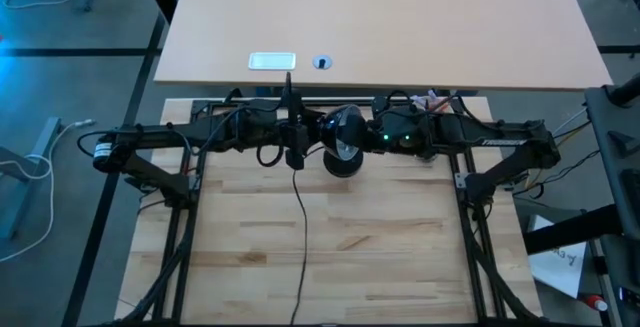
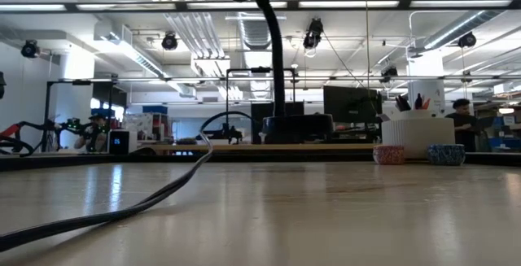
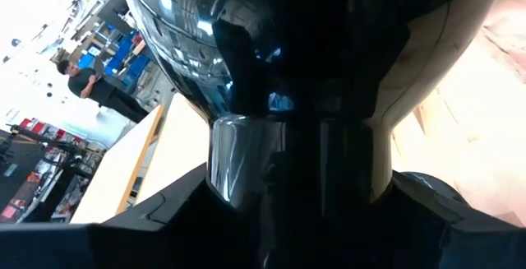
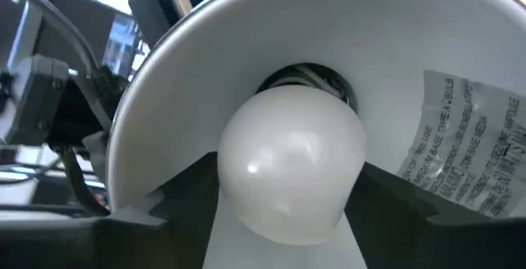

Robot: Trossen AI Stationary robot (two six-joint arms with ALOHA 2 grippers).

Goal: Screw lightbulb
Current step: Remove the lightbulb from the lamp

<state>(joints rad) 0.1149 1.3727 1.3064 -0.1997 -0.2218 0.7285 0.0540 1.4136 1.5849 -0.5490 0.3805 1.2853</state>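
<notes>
The black desk lamp stands at the table's far middle on its base (image 2: 297, 128), with its stem (image 2: 277, 54) rising to the shade (image 1: 343, 139). The white lightbulb (image 4: 288, 166) sits inside the shade's white inner face (image 4: 394, 47), its neck toward the socket (image 4: 308, 76). My right gripper (image 4: 288, 211) comes in from the right (image 1: 368, 133) and is closing on the bulb. My left gripper (image 3: 296, 211) comes in from the left (image 1: 305, 133) and is shut on the back of the lamp's head. My left gripper pinches the narrow socket neck (image 3: 246, 162) behind the glossy black shade between its two fingers (image 3: 164, 215). It comes in level from the table's left; the lamp's head stays high above the table on its stem. My right gripper is closing on the bulb's globe (image 4: 234, 178), one finger on each side. It comes in from the table's right, pointing into the shade's open mouth. The bulb is clear of the table, its neck end at the socket.
The lamp's black cable (image 1: 300, 227) runs from the lamp toward the table's near edge (image 2: 146, 197). A pink cup (image 2: 388, 154), a blue cup (image 2: 445, 154) and a white container (image 2: 415, 132) stand far back on the right. A far desk holds a white tray (image 1: 271, 61).
</notes>
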